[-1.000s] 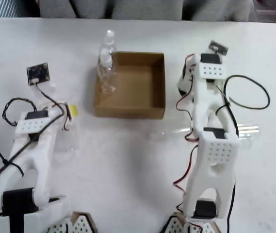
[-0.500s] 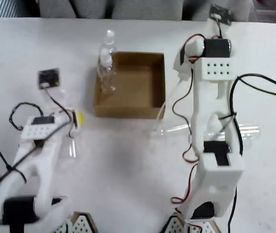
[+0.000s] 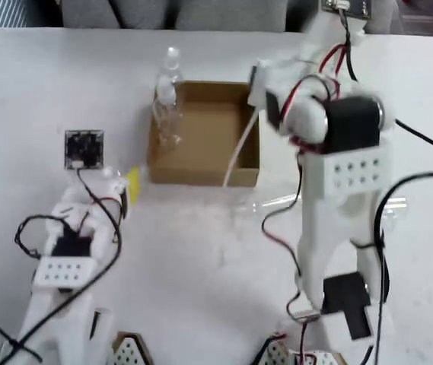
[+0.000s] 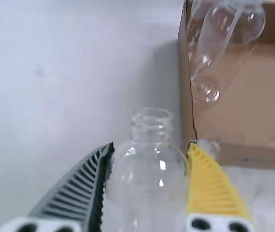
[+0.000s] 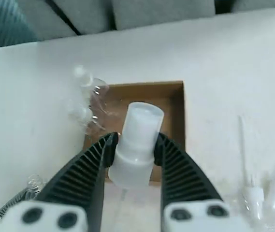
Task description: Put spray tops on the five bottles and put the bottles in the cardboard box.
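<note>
My left gripper point(image 4: 149, 159) is shut on a clear uncapped bottle point(image 4: 149, 164), upright between the grey and yellow fingers, just left of the cardboard box point(image 3: 205, 152). In the high view this gripper point(image 3: 119, 186) sits by the box's front left corner. My right gripper point(image 5: 133, 145) is shut on a white spray top point(image 5: 137, 140). It is held high over the box's right side, and its tube point(image 3: 239, 148) hangs down across the box's front wall. Two capped bottles point(image 3: 167, 99) lean at the box's left wall.
Loose spray tops with long tubes point(image 3: 387, 205) lie on the table right of the box, partly behind the right arm. A small circuit board point(image 3: 84, 147) on a cable is mounted on the left arm, left of the box. Chairs stand beyond the far table edge.
The right arm has risen and swung left, carrying the spray top from beside the box to over it. The left arm has drawn back and turned, still gripping the bottle.
</note>
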Controlling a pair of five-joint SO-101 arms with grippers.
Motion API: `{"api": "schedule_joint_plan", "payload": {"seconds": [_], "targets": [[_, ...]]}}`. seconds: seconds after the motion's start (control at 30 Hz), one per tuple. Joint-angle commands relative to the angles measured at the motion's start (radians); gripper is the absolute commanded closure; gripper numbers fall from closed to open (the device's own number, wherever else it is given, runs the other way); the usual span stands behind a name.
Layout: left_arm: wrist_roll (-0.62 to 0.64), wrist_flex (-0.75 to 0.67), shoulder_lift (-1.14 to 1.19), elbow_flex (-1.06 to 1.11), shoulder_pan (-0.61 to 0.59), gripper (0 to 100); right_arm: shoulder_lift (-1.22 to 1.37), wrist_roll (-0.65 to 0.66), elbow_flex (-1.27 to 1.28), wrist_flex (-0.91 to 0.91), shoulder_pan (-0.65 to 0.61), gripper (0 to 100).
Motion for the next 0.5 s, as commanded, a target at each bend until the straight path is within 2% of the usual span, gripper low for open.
{"api": "schedule_joint_plan", "payload": {"seconds": [0.0,0.17,0.3,0.37,0.47], "targets": [[0.041,-0.13,-0.128,0.049,0.016,97,-0.101,0.012,-0.046,-0.085,-0.059,98.1],[0.118,-0.292,-0.278,0.19,0.079,97,-0.188,0.017,-0.046,-0.22,-0.111,98.1],[0.161,-0.368,-0.435,0.295,0.117,97,-0.252,0.18,-0.044,-0.265,-0.16,98.2],[0.157,-0.365,-0.516,0.328,0.137,97,-0.282,0.236,-0.043,-0.265,-0.197,98.2],[0.153,-0.264,-0.628,0.327,0.154,97,-0.321,0.27,-0.041,-0.265,-0.239,98.2]]}}
